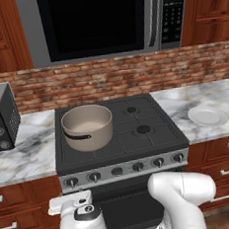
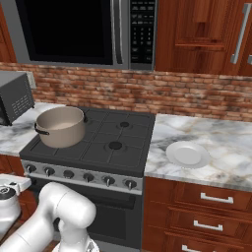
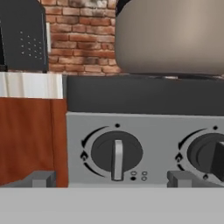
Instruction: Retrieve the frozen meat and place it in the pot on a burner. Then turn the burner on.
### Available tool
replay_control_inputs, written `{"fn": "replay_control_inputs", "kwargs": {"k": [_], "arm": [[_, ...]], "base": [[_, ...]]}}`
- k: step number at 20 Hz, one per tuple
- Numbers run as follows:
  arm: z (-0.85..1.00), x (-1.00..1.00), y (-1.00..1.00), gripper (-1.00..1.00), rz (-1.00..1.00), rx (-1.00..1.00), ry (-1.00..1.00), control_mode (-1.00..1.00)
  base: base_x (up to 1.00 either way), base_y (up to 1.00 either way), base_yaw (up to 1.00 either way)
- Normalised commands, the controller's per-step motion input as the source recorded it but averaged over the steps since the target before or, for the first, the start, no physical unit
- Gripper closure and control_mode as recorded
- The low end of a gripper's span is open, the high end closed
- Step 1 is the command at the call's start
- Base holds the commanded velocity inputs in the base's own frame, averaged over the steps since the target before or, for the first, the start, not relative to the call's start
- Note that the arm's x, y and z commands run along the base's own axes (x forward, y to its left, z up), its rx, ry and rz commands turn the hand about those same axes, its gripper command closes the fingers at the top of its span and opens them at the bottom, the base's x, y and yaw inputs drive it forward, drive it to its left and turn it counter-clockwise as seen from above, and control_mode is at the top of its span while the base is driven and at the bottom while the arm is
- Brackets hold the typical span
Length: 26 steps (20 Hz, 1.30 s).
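Now my end effector (image 3: 112, 177) is hanging open at the far-left knob (image 3: 115, 153); turning the wrong one is leaving the pot (image 1: 87, 126) cold.

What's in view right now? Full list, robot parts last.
pot: 1, beige-grey with dark side handle, on the stove's front left burner
stove: 1, dark top with grey front panel, between the two counters
knobs: 6 on the base views, dark, along the stove front
plate: 1, white, on the counter right of the stove
microwave: 1, grey with black door, above the stove
toaster oven: 1, black and grey, on the left counter
counters: 2, white marble, over wooden drawers
gripper: 1, open, in front of the leftmost knob
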Motion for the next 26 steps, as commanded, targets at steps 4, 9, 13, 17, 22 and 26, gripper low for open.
{"fn": "replay_control_inputs", "kwargs": {"k": [4, 9, 13, 17, 22, 26], "arm": [[-0.06, 0.18, 0.0, -1.0, 0.0, 0.0, 0.0, -1.0], [0.0, 0.2, 0.0, -1.0, 0.0, 0.0, 0.0, -1.0], [0.0, 0.16, -0.01, -1.0, 0.0, 0.0, 0.0, -1.0], [0.0, 0.1, 0.0, -1.0, 0.0, 0.0, 0.0, -1.0], [-0.01, 0.06, 0.0, -1.0, 0.0, 0.0, 0.0, -1.0], [-0.08, 0.09, 0.0, -1.0, 0.0, 0.0, 0.0, -1.0]], "base": [[0.0, 0.0, 0.0], [0.0, 0.0, 0.0], [0.0, 0.0, 0.0], [0.0, 0.0, 0.0], [0.0, 0.0, 0.0], [0.0, 0.0, 0.0]]}}
